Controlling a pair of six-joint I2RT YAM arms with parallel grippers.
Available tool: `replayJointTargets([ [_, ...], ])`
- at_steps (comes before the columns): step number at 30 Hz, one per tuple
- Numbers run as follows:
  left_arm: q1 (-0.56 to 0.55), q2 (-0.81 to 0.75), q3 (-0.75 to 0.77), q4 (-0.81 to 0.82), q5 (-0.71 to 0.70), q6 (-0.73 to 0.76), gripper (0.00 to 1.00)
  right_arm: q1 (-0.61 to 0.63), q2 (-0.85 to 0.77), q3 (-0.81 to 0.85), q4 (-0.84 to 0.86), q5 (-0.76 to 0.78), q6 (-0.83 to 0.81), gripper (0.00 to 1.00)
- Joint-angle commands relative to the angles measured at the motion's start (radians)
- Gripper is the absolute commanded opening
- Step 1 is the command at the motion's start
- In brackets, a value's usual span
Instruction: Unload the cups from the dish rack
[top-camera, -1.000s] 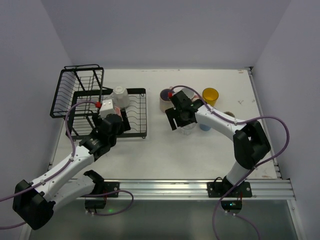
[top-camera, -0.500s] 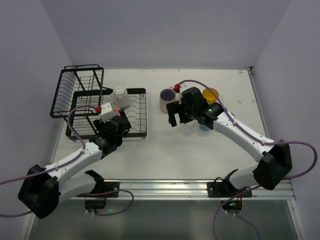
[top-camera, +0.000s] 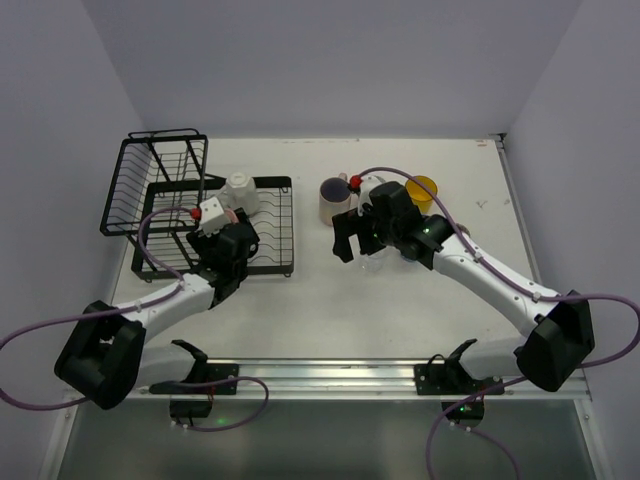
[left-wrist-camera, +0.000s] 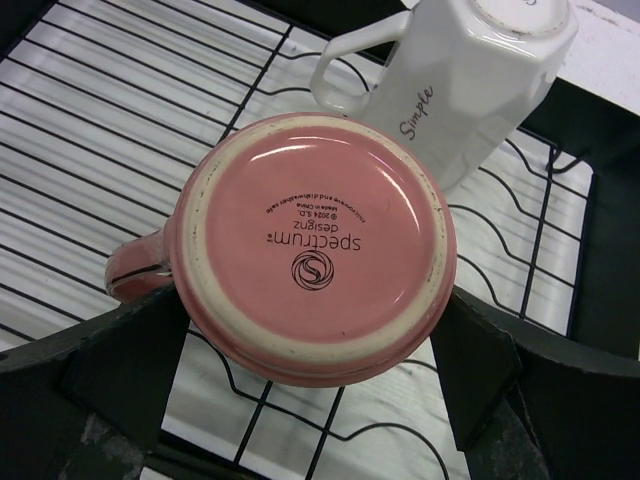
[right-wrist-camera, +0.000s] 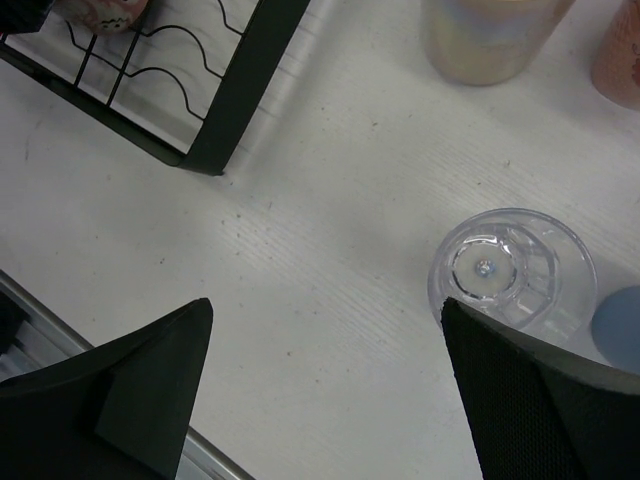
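A pink mug (left-wrist-camera: 315, 245) stands upside down on the flat tray of the black wire dish rack (left-wrist-camera: 100, 120). My left gripper (left-wrist-camera: 315, 330) is open, one finger on each side of the mug. A white mug (left-wrist-camera: 470, 90) marked "Simple" leans upside down just behind it and shows in the top view (top-camera: 240, 192) on the rack (top-camera: 120, 190). My right gripper (right-wrist-camera: 325, 330) is open and empty above bare table, with a clear glass cup (right-wrist-camera: 510, 270) beside its right finger. In the top view it (top-camera: 350, 235) hovers right of the rack.
On the table to the right stand a beige mug (top-camera: 331, 200), a yellow cup (top-camera: 421, 190) and a blue cup (top-camera: 410, 253). The rack's corner (right-wrist-camera: 250, 85) lies to the upper left in the right wrist view. The rack's taller basket stands at the far left.
My left gripper has pushed forward over the rack, onto the pink mug. My right arm has swung its elbow out to the right while its gripper stayed near the clear glass.
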Motion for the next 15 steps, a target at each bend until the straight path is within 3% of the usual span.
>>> replayJointTargets([
  [1,0.021,0.04,0.005,0.155,-0.082,0.049,1.0,0.006,-0.041,-0.018,0.053,-0.05,0.008,0.99],
  [10,0.042,0.149,0.007,0.265,-0.086,0.115,1.0,0.011,-0.079,-0.061,0.088,-0.079,0.019,0.99],
  [13,0.042,0.171,-0.004,0.316,-0.072,0.139,0.85,0.011,-0.093,-0.076,0.105,-0.088,0.03,0.99],
  [14,0.042,0.169,-0.009,0.328,-0.055,0.147,0.78,0.011,-0.099,-0.081,0.11,-0.091,0.03,0.99],
  [15,0.041,0.165,-0.012,0.333,-0.04,0.146,0.64,0.011,-0.104,-0.085,0.114,-0.091,0.033,0.99],
])
